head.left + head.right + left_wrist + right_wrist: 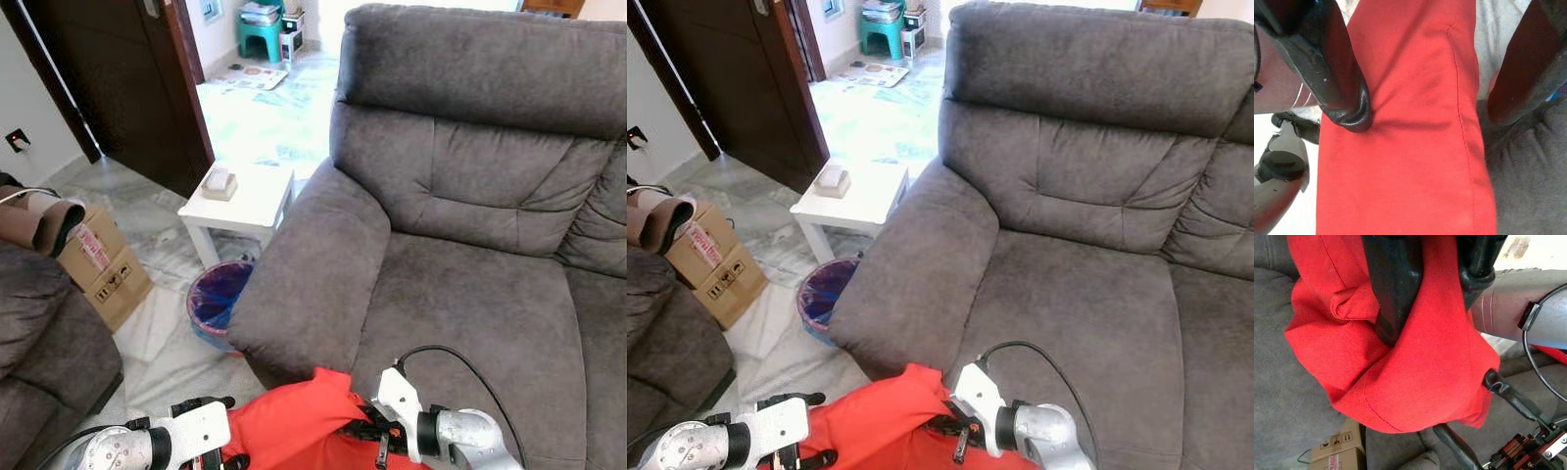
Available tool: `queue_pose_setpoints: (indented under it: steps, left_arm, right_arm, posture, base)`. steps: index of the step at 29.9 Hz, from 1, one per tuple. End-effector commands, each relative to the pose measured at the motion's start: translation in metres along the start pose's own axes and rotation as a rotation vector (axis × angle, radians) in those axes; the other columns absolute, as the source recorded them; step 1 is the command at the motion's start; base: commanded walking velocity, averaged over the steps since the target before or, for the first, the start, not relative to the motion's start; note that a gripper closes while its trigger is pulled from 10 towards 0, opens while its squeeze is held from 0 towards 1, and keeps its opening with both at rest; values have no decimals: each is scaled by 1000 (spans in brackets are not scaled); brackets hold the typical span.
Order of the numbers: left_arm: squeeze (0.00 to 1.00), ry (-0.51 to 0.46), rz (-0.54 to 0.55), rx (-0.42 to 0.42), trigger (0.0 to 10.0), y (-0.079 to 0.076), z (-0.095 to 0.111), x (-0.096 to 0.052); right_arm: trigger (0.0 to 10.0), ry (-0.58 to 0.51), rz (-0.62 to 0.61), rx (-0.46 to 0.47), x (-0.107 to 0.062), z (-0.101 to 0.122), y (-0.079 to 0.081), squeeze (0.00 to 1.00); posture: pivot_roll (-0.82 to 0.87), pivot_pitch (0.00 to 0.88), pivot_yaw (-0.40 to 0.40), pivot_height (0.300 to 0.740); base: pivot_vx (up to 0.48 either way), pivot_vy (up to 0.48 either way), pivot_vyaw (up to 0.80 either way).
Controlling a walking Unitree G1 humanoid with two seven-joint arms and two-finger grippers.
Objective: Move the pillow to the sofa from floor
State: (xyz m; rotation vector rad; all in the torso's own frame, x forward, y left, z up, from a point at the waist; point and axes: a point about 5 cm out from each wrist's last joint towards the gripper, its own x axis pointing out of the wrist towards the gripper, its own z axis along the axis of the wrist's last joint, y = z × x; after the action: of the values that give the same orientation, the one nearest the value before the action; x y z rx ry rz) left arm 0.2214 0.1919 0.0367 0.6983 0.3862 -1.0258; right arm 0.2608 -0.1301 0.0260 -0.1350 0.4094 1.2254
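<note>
A red pillow point(294, 426) hangs low in front of me, just off the front edge of the grey sofa point(470, 313) by its left armrest point(313, 274). My left gripper point(220, 441) is open around its left side, and in the left wrist view the two black fingers point(1344, 88) straddle the red fabric point(1415, 147), one pressing a dent into it. On the pillow's right side my right gripper point(367, 431) is shut, with the fingers point(1393, 289) pinching a bunched fold of the cloth point(1400, 382).
A white side table point(250, 201) with a small box point(219, 183) stands left of the armrest, and a blue-lined bin point(217, 299) sits below it. A cardboard box point(103, 269) and another grey seat point(39, 343) are at the left. The dark door point(118, 78) stands open behind.
</note>
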Motion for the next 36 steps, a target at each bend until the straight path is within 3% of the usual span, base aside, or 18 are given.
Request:
queue_pose_setpoints:
  steps: [1,2,4,9,14,15,21,25,30,36]
  left_arm:
    - [1000,18,-46,-40,10000,-9,-8,-2]
    - [1000,18,-48,-45,10000,-10,-8,-2]
    - [1000,0,-64,-132,10000,-11,-8,-4]
    - [1000,52,-135,-122,10000,-14,-12,-9]
    - [1000,118,-115,-114,10000,-16,-25,-10]
    - [0,124,-93,-120,10000,-16,-26,-10]
    - [0,153,-26,-184,10000,-19,-37,-5]
    - [0,163,5,-184,10000,-22,-41,-1]
    - [0,198,-39,-132,10000,-29,-47,-6]
    - [0,230,-29,-104,10000,-27,-54,-16]
  right_arm:
    - [10000,-124,-6,-64,3,26,-3,0]
    - [10000,-125,-7,-64,3,26,-3,0]
    - [10000,-127,-15,-63,2,26,-4,0]
    - [10000,-124,-23,-56,3,26,-4,0]
    - [10000,-139,-31,-50,2,28,-5,0]
    - [10000,-141,-32,-52,1,29,-6,0]
    - [10000,-176,-24,-41,-1,33,-5,0]
    - [10000,-218,0,-27,-1,39,-2,0]
    - [10000,-211,-1,-25,-6,39,-3,0]
    - [10000,-192,0,-20,-10,36,-3,0]
  posture:
    - [60,80,56,740]
    - [60,80,56,740]
    - [60,81,55,740]
    - [67,85,56,740]
    - [61,92,56,740]
    - [64,96,54,740]
    - [59,109,50,740]
    - [58,116,46,740]
    - [55,123,43,740]
    - [60,127,37,740]
  base:
    - [0,0,0]
    - [0,0,0]
    - [0,0,0]
    - [0,0,0]
    - [0,0,0]
    - [0,0,0]
    - [0,0,0]
    - [0,0,0]
    - [0,0,0]
    - [0,0,0]
